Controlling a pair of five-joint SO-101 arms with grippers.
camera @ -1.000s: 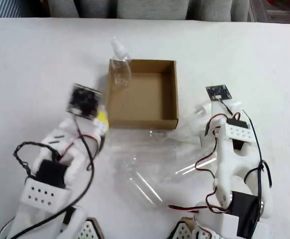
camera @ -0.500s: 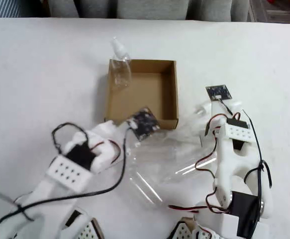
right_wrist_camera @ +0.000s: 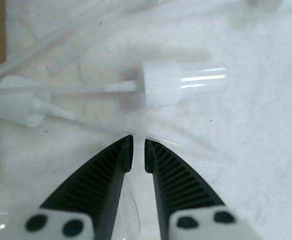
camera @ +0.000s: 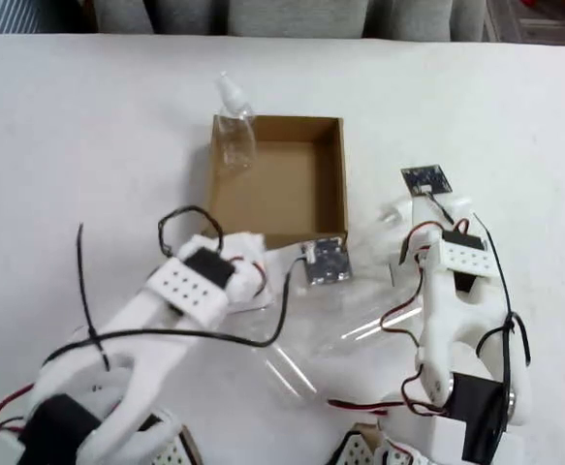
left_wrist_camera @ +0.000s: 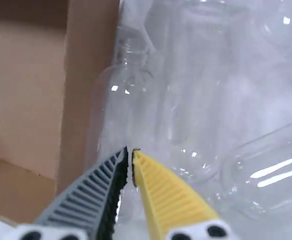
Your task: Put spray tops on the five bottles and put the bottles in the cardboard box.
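Glossy plastic bottles, matt cardboard box

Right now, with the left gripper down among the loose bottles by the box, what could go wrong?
1. The left gripper, jaws together, is over clear bottles lying packed against the box; it may shove or roll them rather than grip one.
2. The capped bottle rests on the box's far corner; a knock to the box could topple it.
3. The spray tops lie with thin tubes by the right gripper; a careless pinch could bend a tube.
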